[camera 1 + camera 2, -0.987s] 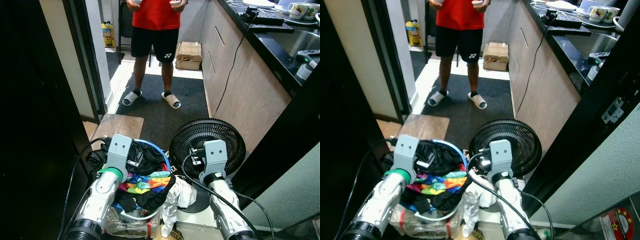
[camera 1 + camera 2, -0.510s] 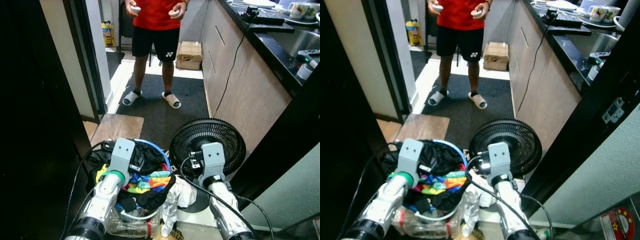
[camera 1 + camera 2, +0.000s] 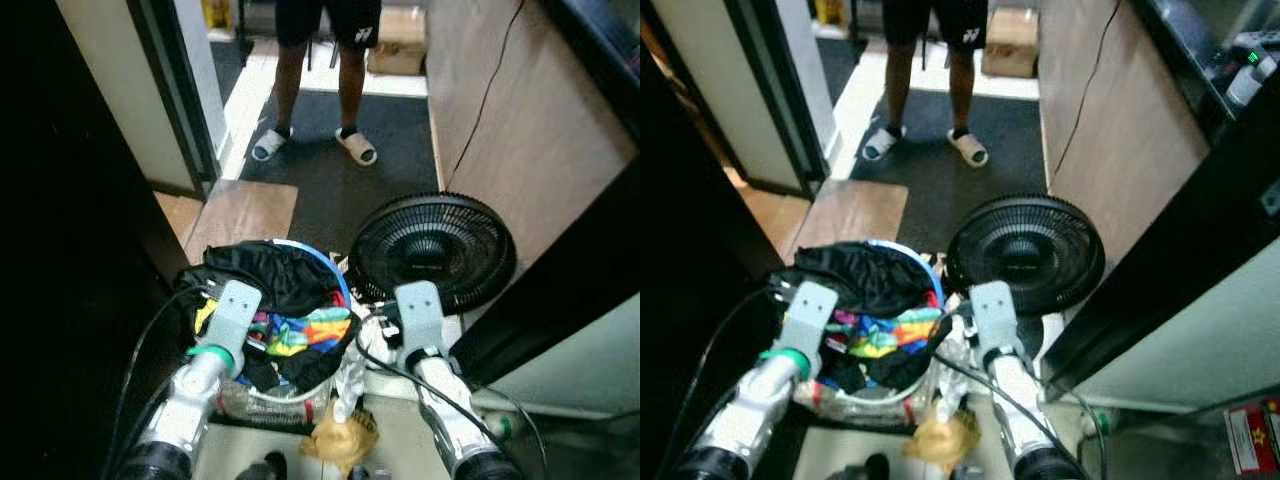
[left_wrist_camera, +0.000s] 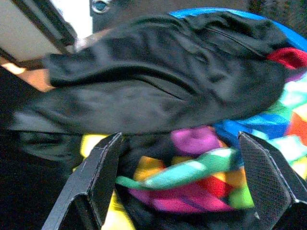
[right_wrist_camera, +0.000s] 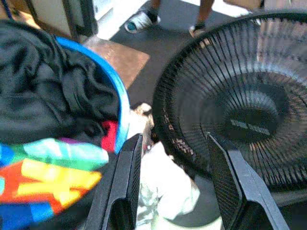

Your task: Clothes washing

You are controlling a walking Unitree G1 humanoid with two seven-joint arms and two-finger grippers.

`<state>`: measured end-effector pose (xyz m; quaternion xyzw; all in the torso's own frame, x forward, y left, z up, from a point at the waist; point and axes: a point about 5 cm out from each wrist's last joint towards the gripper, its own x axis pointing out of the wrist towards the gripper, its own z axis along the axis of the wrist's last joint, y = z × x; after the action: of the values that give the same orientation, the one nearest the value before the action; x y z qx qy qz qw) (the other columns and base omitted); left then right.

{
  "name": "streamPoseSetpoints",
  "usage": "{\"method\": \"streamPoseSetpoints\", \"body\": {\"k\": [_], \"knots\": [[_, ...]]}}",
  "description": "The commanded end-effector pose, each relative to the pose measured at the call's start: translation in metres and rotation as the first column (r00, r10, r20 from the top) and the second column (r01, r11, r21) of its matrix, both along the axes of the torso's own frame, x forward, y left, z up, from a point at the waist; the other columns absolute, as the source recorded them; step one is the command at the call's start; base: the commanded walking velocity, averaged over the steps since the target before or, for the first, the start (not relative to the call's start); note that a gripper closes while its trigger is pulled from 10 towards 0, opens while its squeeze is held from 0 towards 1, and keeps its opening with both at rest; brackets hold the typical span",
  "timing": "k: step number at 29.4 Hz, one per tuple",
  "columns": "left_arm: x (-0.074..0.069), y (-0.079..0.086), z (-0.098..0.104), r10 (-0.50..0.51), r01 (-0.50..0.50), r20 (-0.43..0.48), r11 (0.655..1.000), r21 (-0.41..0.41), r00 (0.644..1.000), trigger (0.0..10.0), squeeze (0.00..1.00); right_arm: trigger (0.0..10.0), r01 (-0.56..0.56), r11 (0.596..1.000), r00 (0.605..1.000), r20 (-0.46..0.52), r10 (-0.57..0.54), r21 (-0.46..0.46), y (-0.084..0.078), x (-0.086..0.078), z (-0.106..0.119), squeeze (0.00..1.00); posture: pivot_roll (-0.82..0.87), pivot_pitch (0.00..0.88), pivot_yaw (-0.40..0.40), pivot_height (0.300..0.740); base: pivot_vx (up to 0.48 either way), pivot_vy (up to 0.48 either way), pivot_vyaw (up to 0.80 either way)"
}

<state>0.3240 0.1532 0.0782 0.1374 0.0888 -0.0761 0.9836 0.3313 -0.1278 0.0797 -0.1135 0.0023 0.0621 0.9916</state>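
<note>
At floor level on the robot's left, the left pincer [image 4: 177,191] hung spread wide and empty directly above the laundry basket [image 3: 335,283], which sat on the floor between a dark doorway and the fan. A black garment [image 3: 270,275] lay draped over the far side of the heap, spilling past the blue rim; a rainbow-striped garment [image 3: 290,332] lay beneath it. Judged risk: a grab at the black cloth could drag the striped piece along or tip the loaded basket.

Centre, white crumpled cloth [image 3: 352,375] and a tan wad [image 3: 340,440] lay on the floor against the basket, liable to be trodden on or snagged.

Right of these, the right pincer [image 5: 172,191] stood moderately open, holding nothing, close to the grille of the black floor fan [image 3: 432,250]. Judged risk: any reach forward could strike the grille.

Beyond, a person [image 3: 318,80] in slippers stood on the dark mat, within the path of any advance.
</note>
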Motion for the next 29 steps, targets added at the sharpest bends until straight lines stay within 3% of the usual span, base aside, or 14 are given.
{"method": "streamPoseSetpoints", "body": {"k": [1,8,14,16,18,21,23,29], "knots": [[-0.004,0.001,-0.005,-0.005,0.005,-0.031,1.000,-0.001,1.000,10.0,0.00,10.0,0.008,1.000,1.000,-0.022,-0.008,-0.009,0.000,-0.001,-0.006,0.00,0.17,0.300,0.101,0.740,0.000,0.000,0.00],[-0.002,-0.009,-0.003,-0.042,0.042,-0.022,0.999,0.013,0.999,10.0,0.00,10.0,0.044,0.997,0.999,-0.013,-0.045,-0.056,-0.011,0.007,-0.001,0.00,0.16,0.298,0.099,0.740,0.000,0.000,0.00],[-0.001,-0.015,-0.002,-0.060,0.060,-0.030,0.998,0.005,0.998,10.0,0.00,10.0,0.013,0.998,1.000,-0.018,-0.014,-0.064,-0.009,0.009,0.000,0.00,0.14,0.283,0.092,0.740,0.000,0.000,0.00],[0.002,-0.028,-0.003,-0.103,0.103,-0.042,0.995,0.006,0.994,10.0,0.00,10.0,0.006,0.997,1.000,-0.005,-0.007,-0.070,-0.008,0.013,0.005,0.00,0.11,0.268,0.079,0.740,0.000,0.000,0.00],[0.002,-0.028,-0.003,-0.103,0.103,-0.042,0.995,0.006,0.994,10.0,0.00,10.0,0.006,0.997,1.000,-0.005,-0.007,-0.070,-0.008,0.013,0.005,0.00,0.11,0.268,0.079,0.740,0.000,0.000,0.00],[0.013,-0.067,-0.005,-0.199,0.201,-0.067,0.979,0.020,0.978,10.0,0.00,10.0,0.037,0.996,0.999,0.022,-0.035,-0.083,-0.018,0.018,0.013,0.00,0.07,0.253,0.071,0.740,0.000,0.000,0.00],[0.013,-0.080,-0.008,-0.227,0.231,-0.091,0.972,0.037,0.970,10.0,0.00,10.0,0.054,0.994,0.998,0.021,-0.052,-0.092,-0.025,0.017,0.011,0.00,0.05,0.254,0.076,0.740,0.000,0.000,0.00],[0.007,-0.081,-0.021,-0.237,0.250,-0.143,0.965,0.080,0.961,10.0,0.00,10.0,0.065,0.993,0.998,0.009,-0.065,-0.096,-0.030,0.011,0.005,0.00,0.05,0.268,0.085,0.740,0.000,0.000,0.00]]}}
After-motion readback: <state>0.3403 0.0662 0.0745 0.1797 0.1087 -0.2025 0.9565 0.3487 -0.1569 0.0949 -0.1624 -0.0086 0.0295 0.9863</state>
